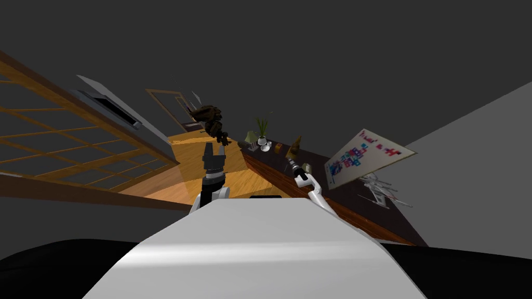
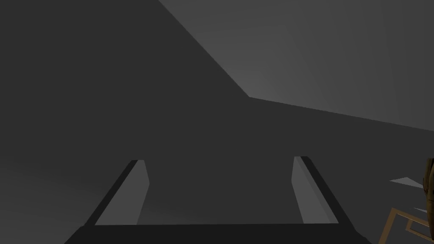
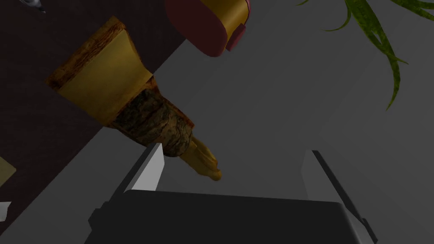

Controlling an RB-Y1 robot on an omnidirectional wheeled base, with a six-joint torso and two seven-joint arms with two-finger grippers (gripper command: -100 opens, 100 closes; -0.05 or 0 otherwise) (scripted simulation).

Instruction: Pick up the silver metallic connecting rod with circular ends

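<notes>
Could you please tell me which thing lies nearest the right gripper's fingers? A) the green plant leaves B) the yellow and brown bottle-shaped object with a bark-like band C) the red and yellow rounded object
B: the narrow tip of the yellow and brown bottle-shaped object sits right beside one finger of the open right gripper, with the green plant leaves and the red and yellow rounded object farther off.

Dark brown counter (image 1: 348, 202), yellow and bark-brown wooden piece (image 3: 127, 101), white poster (image 1: 366, 155) splashed red and blue, right gripper (image 3: 235, 149) black with pale grey inner finger faces.
</notes>
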